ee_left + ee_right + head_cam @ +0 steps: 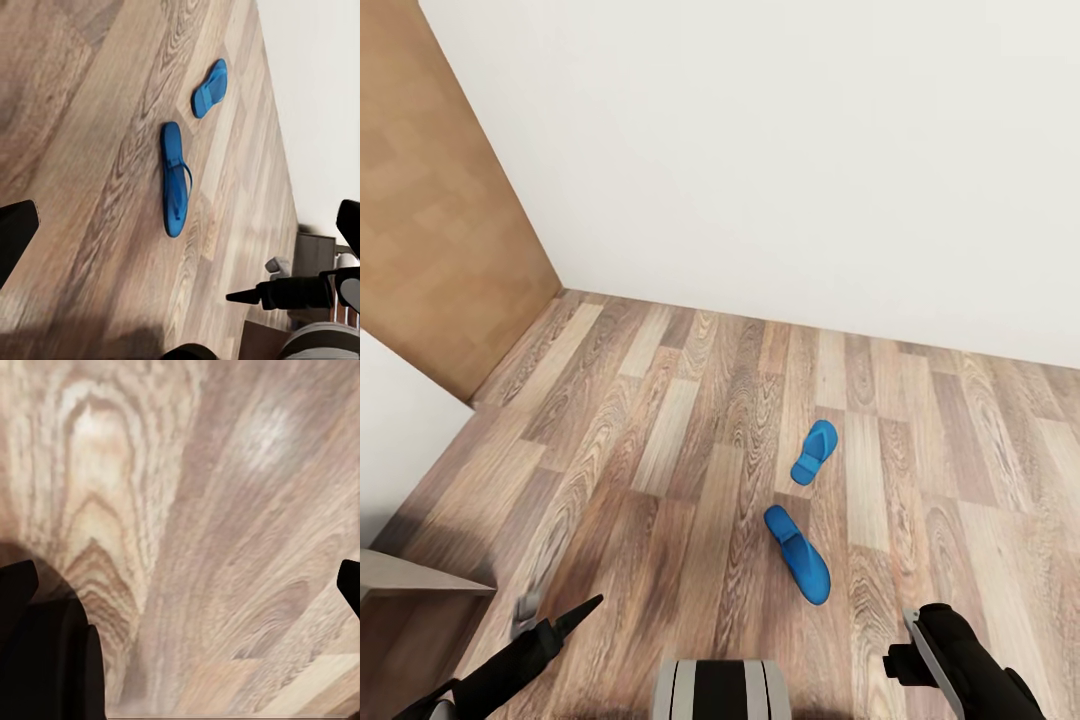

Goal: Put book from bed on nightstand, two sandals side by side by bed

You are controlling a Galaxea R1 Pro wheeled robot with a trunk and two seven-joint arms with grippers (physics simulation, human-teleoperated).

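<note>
Much is cut off from where I sit: in the head view my left gripper enters at the lower edge as a dark pointed finger with a grey one beside it, and my right gripper is only a black block with a grey strip at the frame's bottom. In each wrist view I see the two fingertips as dark shapes at opposite edges of the picture, so I read both sets of jaws as spread wide, holding nothing. The right wrist camera looks close onto blurred wood grain of the floor with a dark shadow at one corner; I can make out nothing else there. The two sandals lie on the plank floor ahead of me, well clear of both grippers: the near sandal strap up, the far sandal just beyond it, apart and angled differently, not side by side. A white wall stands behind them and a brown door to the left. A grey-brown ledge, partly cut off, juts in at lower left; I cannot tell what it belongs to.
</note>
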